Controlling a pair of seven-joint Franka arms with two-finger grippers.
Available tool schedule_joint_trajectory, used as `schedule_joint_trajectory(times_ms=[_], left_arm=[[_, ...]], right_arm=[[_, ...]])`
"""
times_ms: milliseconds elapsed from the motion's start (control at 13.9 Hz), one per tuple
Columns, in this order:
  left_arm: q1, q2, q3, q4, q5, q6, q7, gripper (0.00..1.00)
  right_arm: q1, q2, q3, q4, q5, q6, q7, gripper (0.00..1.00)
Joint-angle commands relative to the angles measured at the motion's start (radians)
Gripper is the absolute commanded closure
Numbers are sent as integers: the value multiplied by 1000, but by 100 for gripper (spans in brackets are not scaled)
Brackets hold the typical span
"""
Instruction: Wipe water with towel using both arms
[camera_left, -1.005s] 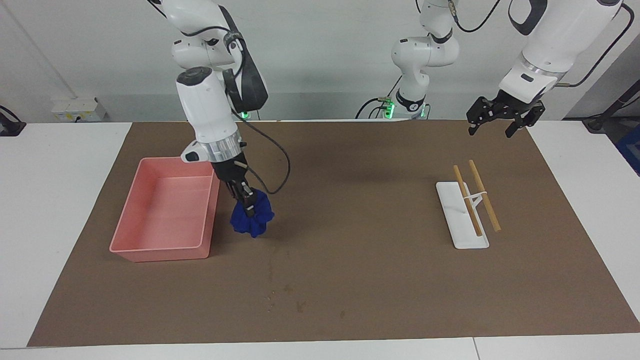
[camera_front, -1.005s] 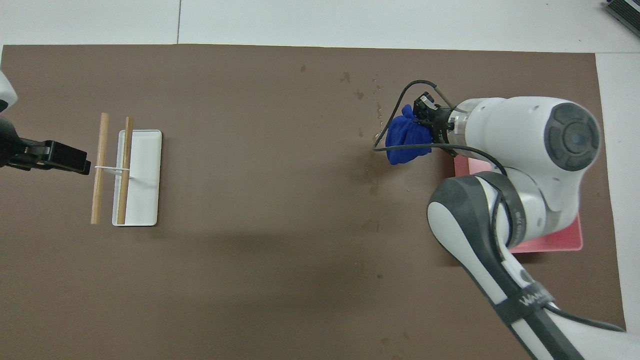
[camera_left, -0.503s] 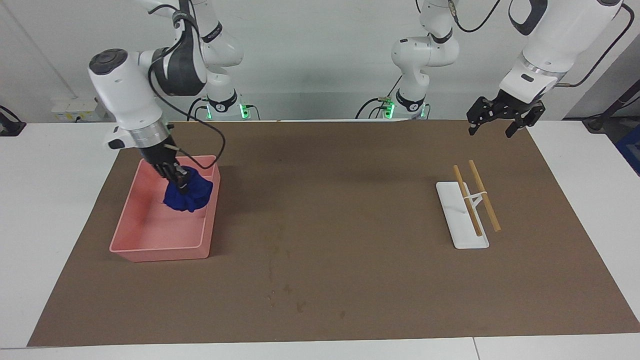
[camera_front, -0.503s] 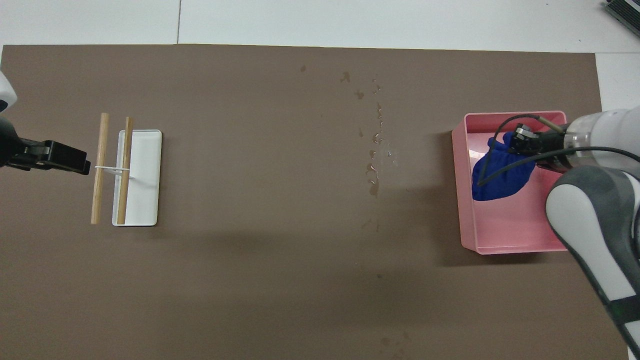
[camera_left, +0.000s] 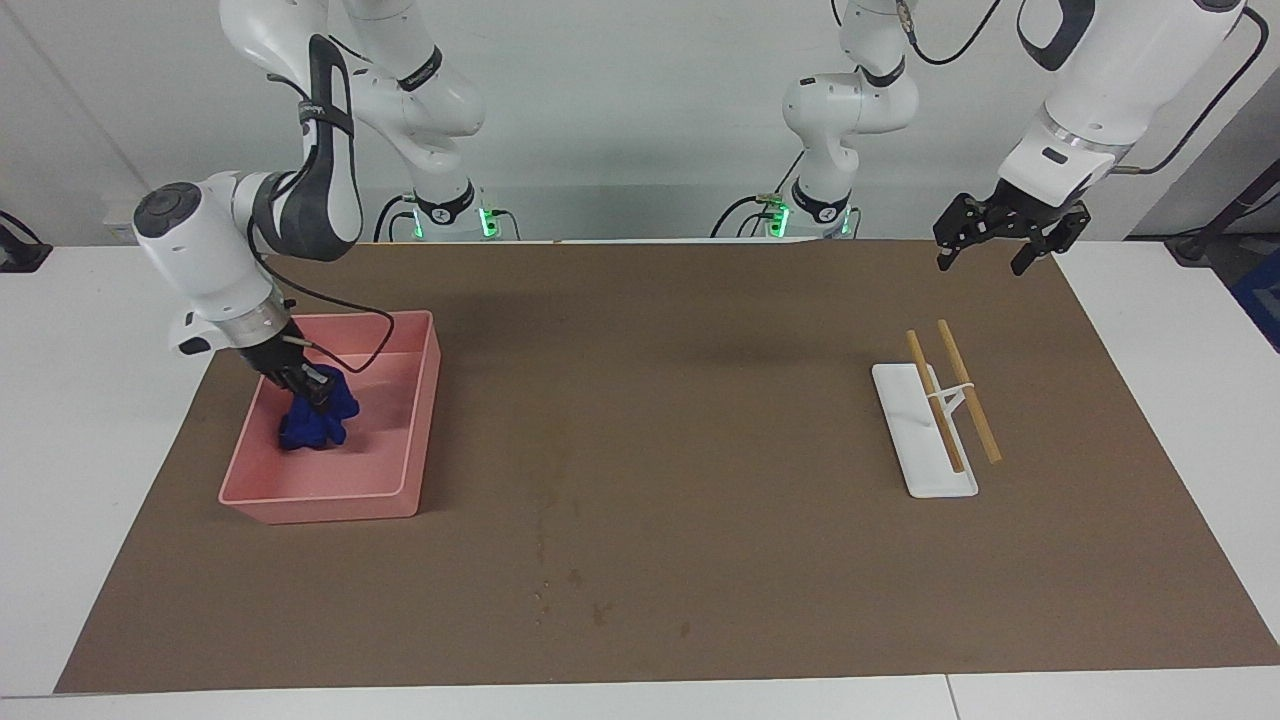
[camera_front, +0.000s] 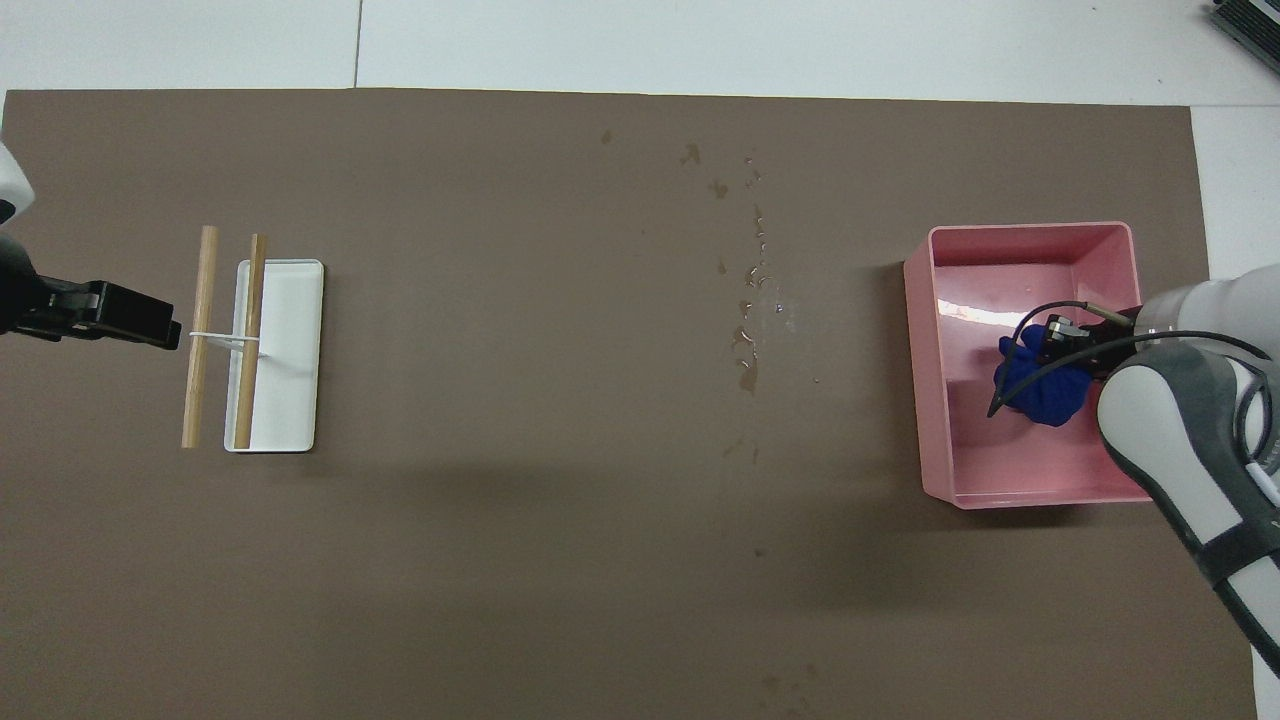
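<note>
My right gripper is shut on a bunched blue towel and holds it low inside the pink bin, with the towel resting on or just above the bin's floor. In the overhead view the gripper and towel sit in the bin's middle. Water drops and damp spots lie on the brown mat's middle, apart from the towel. My left gripper is open and empty, raised over the mat's edge near the stick rack; it also shows in the overhead view.
A white tray with two wooden sticks tied by a white band lies toward the left arm's end, also in the overhead view. The brown mat covers most of the white table.
My right gripper carried the blue towel from over the mat beside the bin into the pink bin and lowered it. The left arm has not moved.
</note>
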Motion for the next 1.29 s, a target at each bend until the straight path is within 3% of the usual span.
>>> schedule_joint_trajectory(times_ms=[0, 144, 215, 503, 718, 1077, 1221], left_arm=[[-7, -18, 7, -22, 13, 6, 11, 0], [-7, -18, 7, -22, 13, 8, 11, 0], [-7, -18, 7, -22, 13, 6, 11, 0], [-7, -18, 7, -22, 13, 8, 11, 0], [-7, -19, 7, -22, 13, 8, 11, 0], [-7, -18, 7, -22, 13, 8, 11, 0], [-7, -19, 7, -22, 13, 8, 11, 0]], right_arm=[[5, -67, 7, -36, 0, -105, -27, 93], [-4, -68, 5, -27, 0, -158, -27, 40], [-3, -74, 5, -7, -4, -201, -27, 0], [8, -93, 8, 130, -31, -310, -81, 0], [9, -99, 14, 237, -62, -323, -97, 0], [92, -76, 27, 501, -125, -511, -83, 0], [123, -71, 27, 549, -120, -553, -65, 0]])
